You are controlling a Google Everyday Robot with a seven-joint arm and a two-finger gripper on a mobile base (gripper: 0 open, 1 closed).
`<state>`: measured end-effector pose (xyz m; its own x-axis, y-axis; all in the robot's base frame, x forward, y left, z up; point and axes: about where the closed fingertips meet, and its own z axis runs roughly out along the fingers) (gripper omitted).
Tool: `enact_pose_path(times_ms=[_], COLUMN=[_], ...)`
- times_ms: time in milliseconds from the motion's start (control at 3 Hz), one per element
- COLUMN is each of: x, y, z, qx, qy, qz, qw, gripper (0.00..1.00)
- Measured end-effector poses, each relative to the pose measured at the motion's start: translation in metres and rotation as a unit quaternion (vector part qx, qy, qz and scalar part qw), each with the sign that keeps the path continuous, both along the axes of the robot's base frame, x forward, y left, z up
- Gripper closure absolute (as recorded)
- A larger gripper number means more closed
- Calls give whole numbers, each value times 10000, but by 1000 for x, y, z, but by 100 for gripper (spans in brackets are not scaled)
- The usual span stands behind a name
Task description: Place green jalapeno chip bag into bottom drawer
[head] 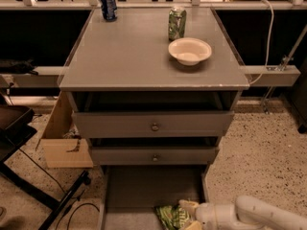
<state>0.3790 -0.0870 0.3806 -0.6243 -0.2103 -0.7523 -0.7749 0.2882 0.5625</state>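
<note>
The green jalapeno chip bag [170,216], crumpled and shiny, lies low over the floor of the open bottom drawer [139,188], near its front right. My gripper [188,214] reaches in from the lower right on a white arm [254,215] and is at the bag's right edge, its pale fingers touching the bag. The frame's bottom edge cuts off the bag's lower part and the drawer's front.
Two upper grey drawers with knobs [154,127] sit closed above. On the cabinet top stand a green soda can [177,23], a blue can [108,5] and a white bowl [189,51]. A cardboard box [62,143] and a black stand [29,176] are left.
</note>
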Motion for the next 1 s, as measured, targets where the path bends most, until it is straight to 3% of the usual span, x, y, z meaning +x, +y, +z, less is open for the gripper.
enact_pose_path(times_ms=[333,667,1000], x=[-19,-28,-34], y=[-22,-56,-78], z=[39,76,108], qx=[-260,-728,-1235], qy=[-424,-1074,-1646], qz=[509,1145,1427], qw=[9975,9849,9681], gripper=[0,0,0])
